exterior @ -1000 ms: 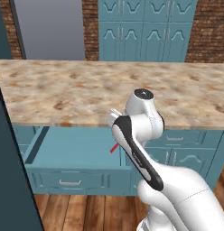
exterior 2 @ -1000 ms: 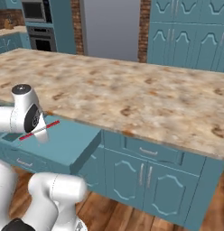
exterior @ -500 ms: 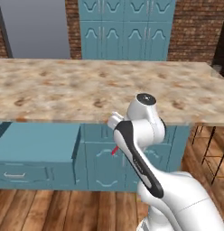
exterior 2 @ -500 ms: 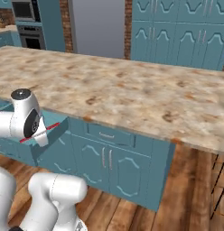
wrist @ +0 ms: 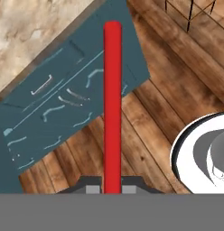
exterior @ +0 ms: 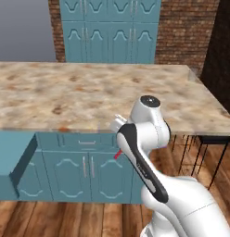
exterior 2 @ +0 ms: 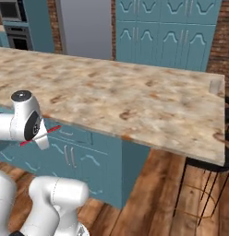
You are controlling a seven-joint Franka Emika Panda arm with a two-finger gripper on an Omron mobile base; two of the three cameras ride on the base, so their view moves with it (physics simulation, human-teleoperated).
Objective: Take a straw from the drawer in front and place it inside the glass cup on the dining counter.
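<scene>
Two rear flanks, shared dining counter (exterior: 89,92)

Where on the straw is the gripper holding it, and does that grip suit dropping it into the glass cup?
The gripper is shut on the middle of the straw, whose ends jut free. That probably suits lowering one free end from above into the upright, open-topped glass cup.

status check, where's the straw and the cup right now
End effector shut on straw. Glass cup upright at far corner of dining counter, apart from the arm. Drawer open at left. Nothing on the counter between.
</scene>
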